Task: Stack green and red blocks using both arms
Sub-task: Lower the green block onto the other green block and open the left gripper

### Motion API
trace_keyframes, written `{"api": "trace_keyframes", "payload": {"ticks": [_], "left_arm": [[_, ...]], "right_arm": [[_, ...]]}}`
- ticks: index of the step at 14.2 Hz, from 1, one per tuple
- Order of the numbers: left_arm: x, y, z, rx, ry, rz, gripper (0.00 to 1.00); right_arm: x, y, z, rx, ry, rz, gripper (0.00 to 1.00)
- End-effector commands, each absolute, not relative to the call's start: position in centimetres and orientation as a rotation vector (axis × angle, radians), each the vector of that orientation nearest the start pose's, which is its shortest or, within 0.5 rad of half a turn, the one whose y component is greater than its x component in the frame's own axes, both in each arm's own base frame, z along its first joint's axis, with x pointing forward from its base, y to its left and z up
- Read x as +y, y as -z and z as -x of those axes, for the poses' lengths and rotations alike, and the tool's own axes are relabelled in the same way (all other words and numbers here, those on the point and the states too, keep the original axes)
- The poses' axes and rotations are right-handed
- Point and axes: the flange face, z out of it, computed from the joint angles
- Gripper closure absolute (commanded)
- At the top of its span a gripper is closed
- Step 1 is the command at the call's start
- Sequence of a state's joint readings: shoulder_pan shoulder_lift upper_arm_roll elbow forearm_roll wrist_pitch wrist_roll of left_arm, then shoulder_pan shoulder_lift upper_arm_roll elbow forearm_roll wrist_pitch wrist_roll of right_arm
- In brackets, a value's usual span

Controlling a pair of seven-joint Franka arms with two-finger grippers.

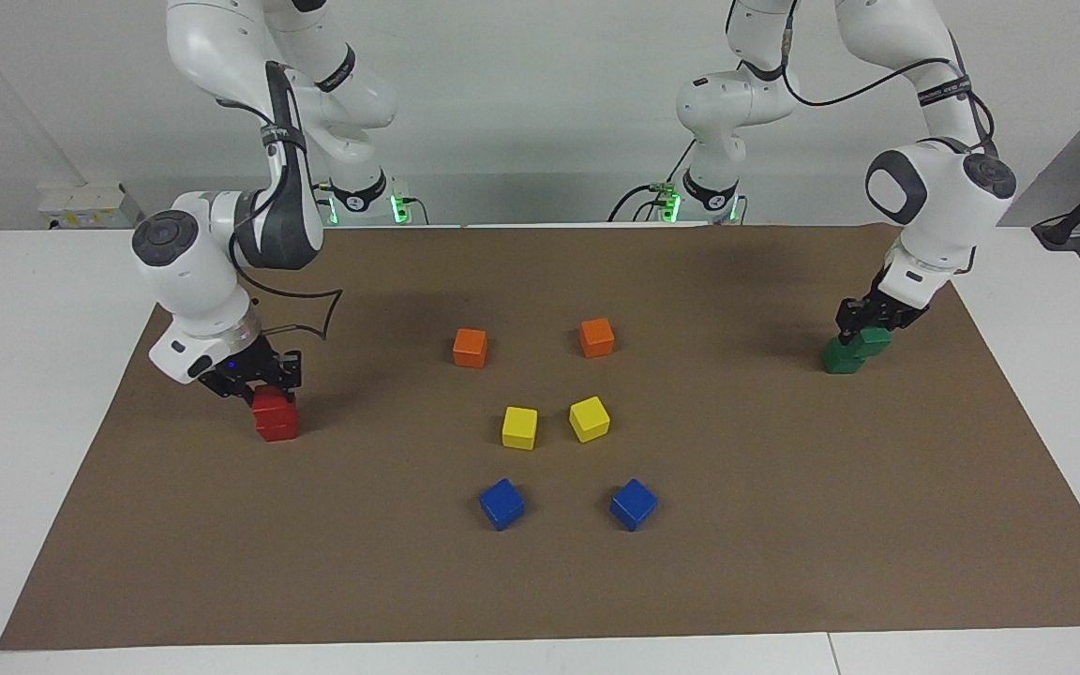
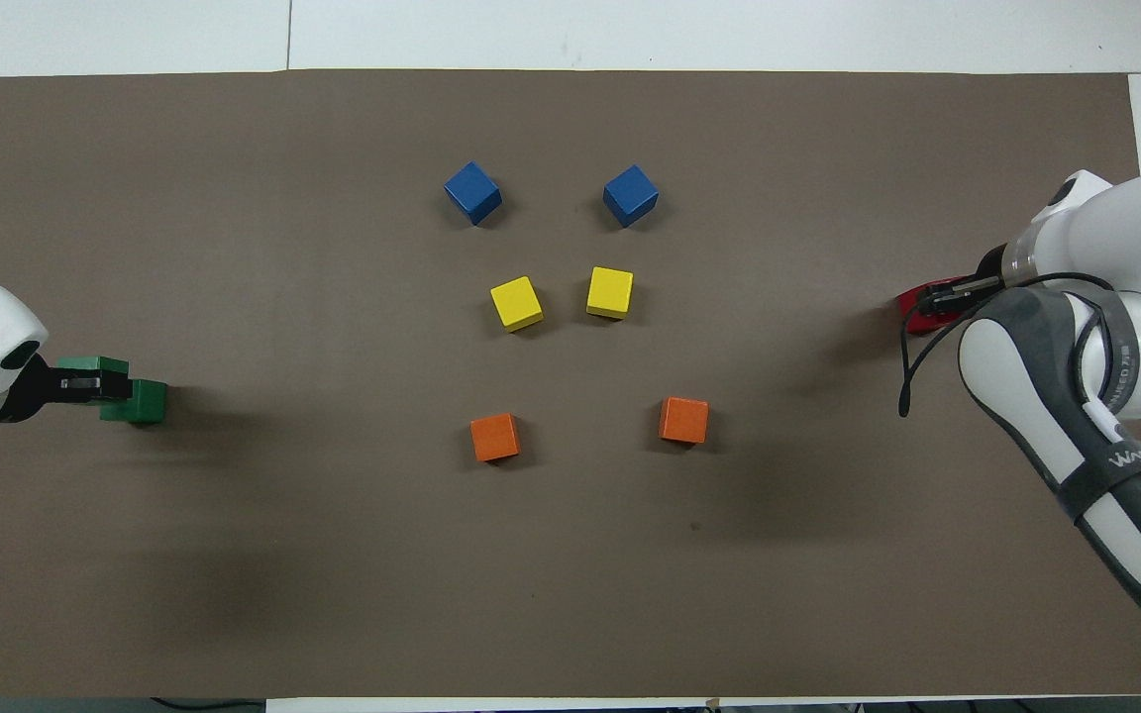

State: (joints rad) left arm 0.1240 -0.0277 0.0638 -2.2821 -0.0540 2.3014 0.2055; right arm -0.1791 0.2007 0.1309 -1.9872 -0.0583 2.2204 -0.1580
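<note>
Brown mat (image 1: 784, 562) covers white table (image 1: 24, 422).

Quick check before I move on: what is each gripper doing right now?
Left gripper: closed on the upper green block, set on the lower green block.
Right gripper: closed on the upper red block, atop the lower red block.

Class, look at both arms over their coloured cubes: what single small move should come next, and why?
Probably each pincer should open and lift straight up. The right pincer grips the upper bright red matte cube, which already sits on the lower red cube. The left pincer holds the upper dark green cube on the lower green cube, though offset.
</note>
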Motion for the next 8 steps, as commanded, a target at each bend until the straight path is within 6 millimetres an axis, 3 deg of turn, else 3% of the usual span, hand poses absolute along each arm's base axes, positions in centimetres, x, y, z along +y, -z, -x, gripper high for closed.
{"api": "trace_keyframes", "payload": {"ticks": [1, 8], "left_arm": [[9.4, -36.6, -49.8, -0.08, 0.123, 3.177, 1.0], [9.5, -35.4, -49.9, -0.071, 0.148, 3.17, 1.0]], "right_arm": [[-3.4, -36.7, -59.6, -0.185, 0.079, 3.149, 1.0], [-4.2, -36.7, -59.5, -0.173, 0.079, 3.15, 1.0]]}}
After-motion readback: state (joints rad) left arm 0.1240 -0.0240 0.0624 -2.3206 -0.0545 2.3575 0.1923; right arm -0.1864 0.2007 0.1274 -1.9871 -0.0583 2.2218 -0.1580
